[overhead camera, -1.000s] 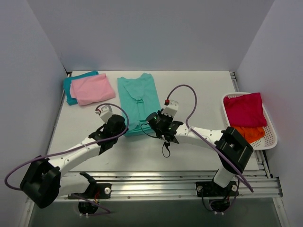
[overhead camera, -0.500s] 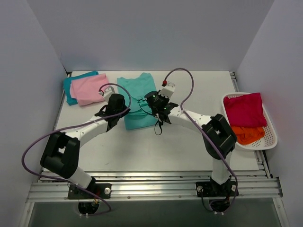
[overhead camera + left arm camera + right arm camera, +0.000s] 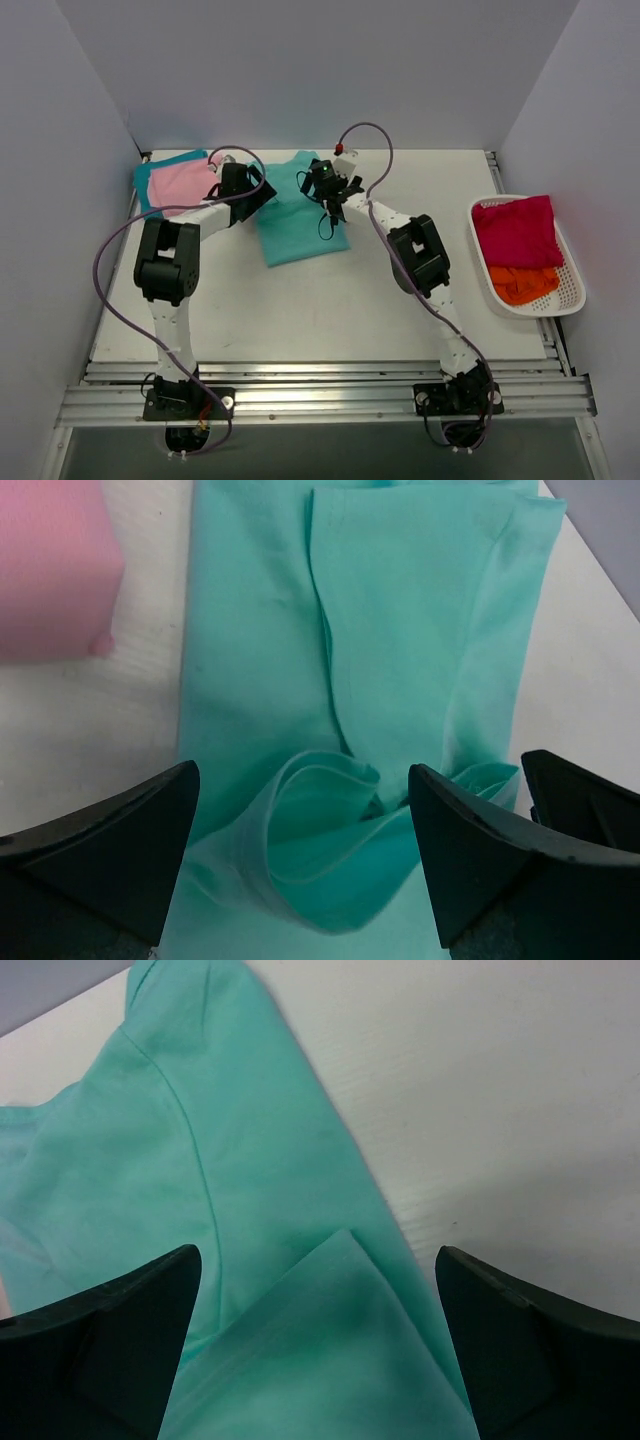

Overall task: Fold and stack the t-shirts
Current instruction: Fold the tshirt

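Observation:
The mint green t-shirt (image 3: 303,222) lies folded in half at the back middle of the table. Both arms reach over its far end. My left gripper (image 3: 251,191) is open, and a loose bunched fold of the mint green t-shirt (image 3: 320,820) lies between its fingers without touching them. My right gripper (image 3: 326,189) is open too, with a folded corner of the mint green t-shirt (image 3: 330,1340) lying under the gap. A folded pale pink t-shirt (image 3: 178,186) rests on a teal blue t-shirt (image 3: 144,181) at the back left. In the left wrist view the pale pink t-shirt (image 3: 50,570) shows at the upper left.
A white basket (image 3: 563,300) at the right edge holds a crimson t-shirt (image 3: 517,230) and an orange t-shirt (image 3: 522,284). Grey walls close the table at the back and both sides. Purple cables loop above both arms.
Both arms swept from the near hem of the mint green t-shirt to its far end, folding it in half. Both grippers, shut before, have opened and let the cloth go.

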Controlling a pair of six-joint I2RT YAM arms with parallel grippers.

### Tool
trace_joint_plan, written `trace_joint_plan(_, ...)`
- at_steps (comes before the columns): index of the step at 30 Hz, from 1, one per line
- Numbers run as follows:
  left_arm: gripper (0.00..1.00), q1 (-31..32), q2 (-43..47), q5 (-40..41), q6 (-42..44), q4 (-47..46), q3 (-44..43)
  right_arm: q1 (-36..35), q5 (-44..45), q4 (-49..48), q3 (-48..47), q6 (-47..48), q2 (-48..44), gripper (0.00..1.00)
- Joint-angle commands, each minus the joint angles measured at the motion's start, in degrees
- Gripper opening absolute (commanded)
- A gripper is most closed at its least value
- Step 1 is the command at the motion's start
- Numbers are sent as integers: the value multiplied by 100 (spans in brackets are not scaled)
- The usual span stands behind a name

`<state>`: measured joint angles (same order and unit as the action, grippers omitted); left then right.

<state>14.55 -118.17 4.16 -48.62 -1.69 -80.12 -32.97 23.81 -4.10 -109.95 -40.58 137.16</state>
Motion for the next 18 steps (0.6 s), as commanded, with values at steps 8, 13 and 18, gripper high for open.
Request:
trace_joint_plan(8,94,-611,118,-935,248,161,-1104,239,79,-29,174,410,-1067,100)
trace_joint_plan(13,94,-602,1102,-628,275,328,-138,221,299,-485,1658,191,-2182,100)
trace_joint_plan(18,94,-252,2243,-417,-86,-401,1977,212,265,-1171,3817,-371,-3115,100)
